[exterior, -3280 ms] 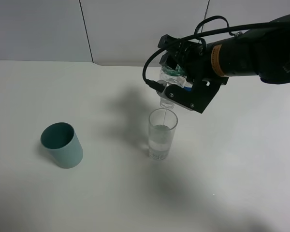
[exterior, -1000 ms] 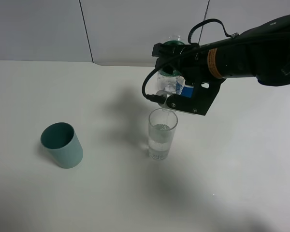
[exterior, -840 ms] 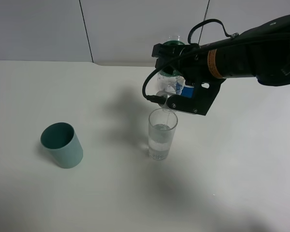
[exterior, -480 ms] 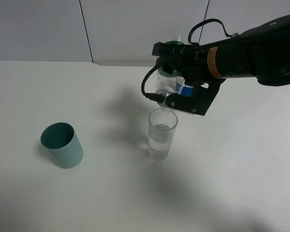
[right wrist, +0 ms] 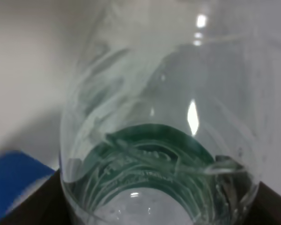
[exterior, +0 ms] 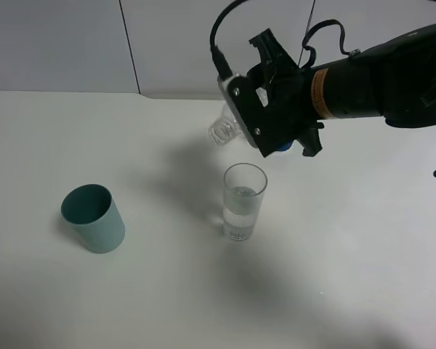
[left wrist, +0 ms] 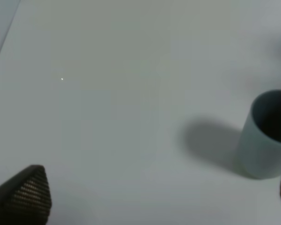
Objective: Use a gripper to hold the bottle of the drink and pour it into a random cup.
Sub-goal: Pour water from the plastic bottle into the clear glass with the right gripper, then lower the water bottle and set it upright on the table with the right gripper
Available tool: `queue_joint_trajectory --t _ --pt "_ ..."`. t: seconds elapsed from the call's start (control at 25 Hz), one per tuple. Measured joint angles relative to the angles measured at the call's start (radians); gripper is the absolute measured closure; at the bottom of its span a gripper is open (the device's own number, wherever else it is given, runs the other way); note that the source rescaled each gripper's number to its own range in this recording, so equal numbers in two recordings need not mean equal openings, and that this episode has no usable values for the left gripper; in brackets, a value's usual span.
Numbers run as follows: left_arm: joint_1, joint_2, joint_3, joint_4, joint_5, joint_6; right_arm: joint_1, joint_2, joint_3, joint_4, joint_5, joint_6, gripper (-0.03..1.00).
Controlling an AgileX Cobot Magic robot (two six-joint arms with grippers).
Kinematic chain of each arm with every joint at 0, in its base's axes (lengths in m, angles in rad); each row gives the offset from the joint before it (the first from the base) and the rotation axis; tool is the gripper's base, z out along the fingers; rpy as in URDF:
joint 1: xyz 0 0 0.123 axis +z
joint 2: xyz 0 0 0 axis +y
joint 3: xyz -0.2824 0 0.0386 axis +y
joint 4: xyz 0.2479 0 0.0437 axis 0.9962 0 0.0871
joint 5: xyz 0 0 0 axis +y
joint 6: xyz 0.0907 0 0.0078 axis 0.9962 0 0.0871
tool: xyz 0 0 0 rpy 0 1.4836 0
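My right gripper [exterior: 267, 110] is shut on the clear bottle [exterior: 222, 131] and holds it in the air above and a little behind the clear glass [exterior: 243, 202]. The bottle lies tilted, its ribbed neck and open mouth pointing left, off the glass's rim. No stream shows. The glass stands upright, about half full of clear liquid. In the right wrist view the bottle [right wrist: 159, 136] fills the picture, with its green label inside. My left gripper [left wrist: 154, 199] is open and empty above the table, with one fingertip [left wrist: 28, 194] showing.
A teal-green cup [exterior: 93, 218] stands upright at the left of the white table [exterior: 349, 276]; it also shows in the left wrist view [left wrist: 264, 133]. A grey wall runs behind the table's far edge.
The right gripper has turned: the bottle's mouth has swung up from over the glass to point left, and the stream into the glass has stopped.
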Motion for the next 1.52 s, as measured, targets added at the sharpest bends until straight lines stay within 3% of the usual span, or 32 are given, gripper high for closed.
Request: queue_joint_trajectory --t 0.12,0.32,0.56,0.84,1.08,1.4,1.52 --pt "0.0 0.0 0.0 0.0 0.0 0.0 0.0 -0.001 0.0 0.02 -0.001 0.209 0.97" --pt "0.0 0.0 0.0 0.0 0.0 0.0 -0.005 -0.041 0.0 0.084 -0.012 0.381 0.97" --pt "0.0 0.0 0.0 0.0 0.0 0.0 -0.052 -0.149 0.0 0.17 -0.095 0.659 0.97" --pt "0.0 0.0 0.0 0.0 0.0 0.0 -0.119 -0.243 0.0 0.343 -0.154 0.81 0.97" --pt "0.0 0.0 0.0 0.0 0.0 0.0 -0.171 -0.252 0.041 0.61 -0.19 0.764 0.97" --pt "0.0 0.0 0.0 0.0 0.0 0.0 -0.239 -0.254 0.271 0.984 -0.439 0.326 0.97" --pt "0.0 0.0 0.0 0.0 0.0 0.0 -0.268 -0.255 0.336 1.084 -0.518 0.254 0.97"
